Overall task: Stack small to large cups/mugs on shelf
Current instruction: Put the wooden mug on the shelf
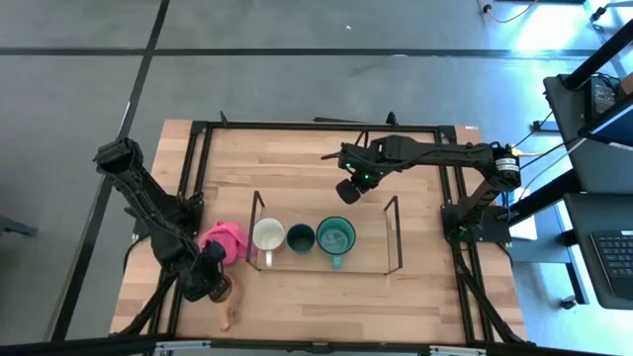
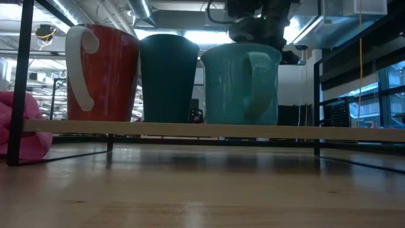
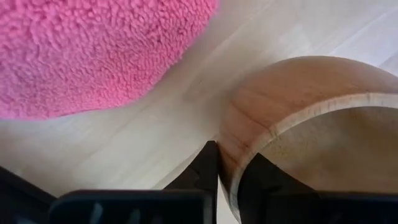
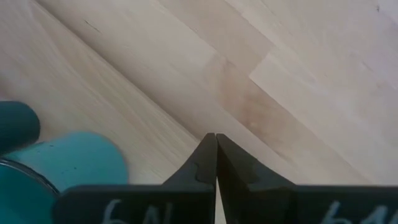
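Jaws of the left gripper (image 3: pixel 227 177) pinch the rim wall of the tan wooden long-handled cup (image 3: pixel 298 124), at seven o'clock on the table (image 1: pixel 326 158). I'd lift straight, clearing the pink fuzzy lump (image 1: pixel 224 240) toward the black wire shelf (image 1: pixel 394 233). Right gripper (image 4: pixel 216 163) waits, jaws together.

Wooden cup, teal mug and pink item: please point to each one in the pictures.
Wooden cup (image 3: pixel 292 106): left wrist view, on its outer wall below the rim.
Teal mug (image 2: pixel 228 88): low view, on its side beside the handle.
Pink item (image 3: pixel 87 50): left wrist view, on its fuzzy surface.
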Available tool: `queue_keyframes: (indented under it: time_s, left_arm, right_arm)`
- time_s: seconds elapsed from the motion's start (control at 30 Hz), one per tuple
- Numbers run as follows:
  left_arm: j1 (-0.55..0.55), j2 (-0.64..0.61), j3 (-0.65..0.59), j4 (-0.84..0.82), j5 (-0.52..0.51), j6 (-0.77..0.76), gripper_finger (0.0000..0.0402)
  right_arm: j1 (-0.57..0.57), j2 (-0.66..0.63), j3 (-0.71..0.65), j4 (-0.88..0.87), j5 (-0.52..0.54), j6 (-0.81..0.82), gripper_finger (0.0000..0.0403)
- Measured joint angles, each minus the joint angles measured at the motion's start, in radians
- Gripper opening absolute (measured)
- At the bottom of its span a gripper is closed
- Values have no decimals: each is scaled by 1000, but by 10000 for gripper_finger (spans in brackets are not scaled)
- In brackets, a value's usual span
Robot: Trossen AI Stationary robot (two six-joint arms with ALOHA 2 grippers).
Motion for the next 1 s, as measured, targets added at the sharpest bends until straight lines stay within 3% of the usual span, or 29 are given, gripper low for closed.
queue_keyframes:
  time_s: [0.2,0.37,0.73,1.0]
  left_arm:
    - [0,-27,50,-60,14,46,22]
    - [0,-89,168,-278,6,55,22]
    - [24,-188,519,-910,-237,6,22]
    - [41,-267,624,-936,-390,110,22]
  right_arm:
    - [0,0,-46,-9,-5,2,6]
    - [0,0,-90,7,-36,22,6]
    - [0,0,-56,110,16,25,6]
    - [0,0,-30,138,20,21,6]
